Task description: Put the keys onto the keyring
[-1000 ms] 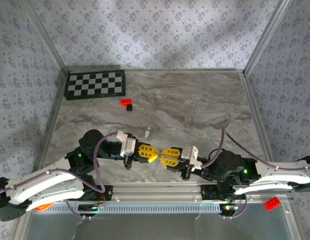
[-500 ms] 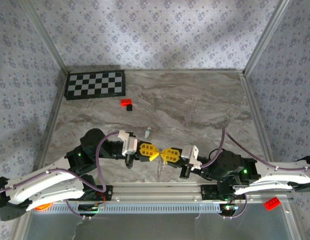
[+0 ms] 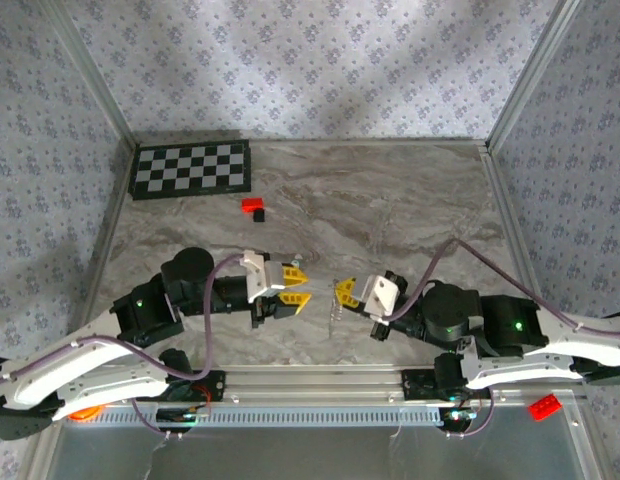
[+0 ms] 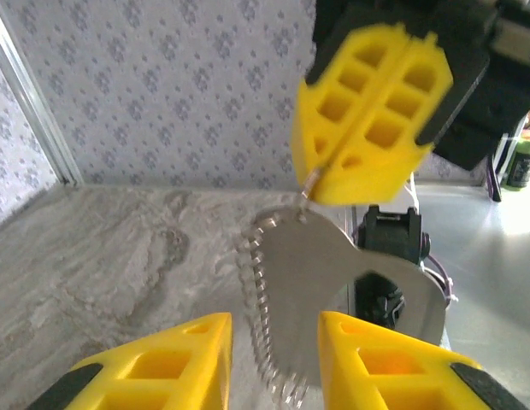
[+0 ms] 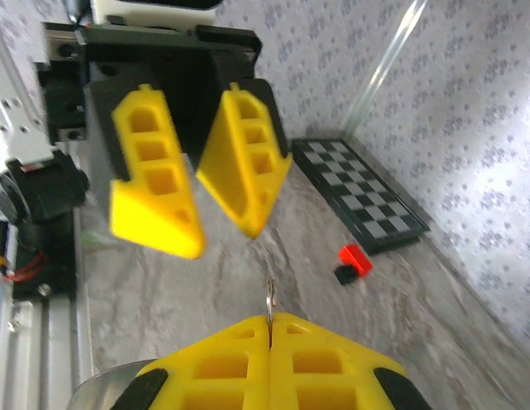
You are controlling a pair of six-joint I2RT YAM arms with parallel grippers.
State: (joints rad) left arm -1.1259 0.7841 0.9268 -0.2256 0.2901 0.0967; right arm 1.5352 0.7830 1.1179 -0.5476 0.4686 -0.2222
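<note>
The two grippers, tip to tip a second ago, have drawn apart near the desk's (image 3: 390, 200) 6 o'clock edge. The left arm lies low and bent, its forearm pointing toward 3 o'clock. The left gripper (image 3: 300, 287) now has its yellow ribbed plastic fingers parted by a modest gap, with nothing between them. The right arm mirrors it, its forearm pointing toward 9 o'clock. The right gripper (image 3: 340, 292) is pressed fully shut.

In the left wrist view, the right gripper's closed tips pinch the top of the keyring (image 4: 258, 299), a fine chain of pale beads hanging limp in a loop. The key (image 4: 320, 273) dangles with it: a flat, smooth, silvery plate with a notch cut into one side, lying against the chain at its 3 o'clock. Both hang above the grey marbled desk. A checkerboard (image 3: 190, 168) lies at 10 o'clock, with a small red-and-black block (image 3: 253, 207) near it.
</note>
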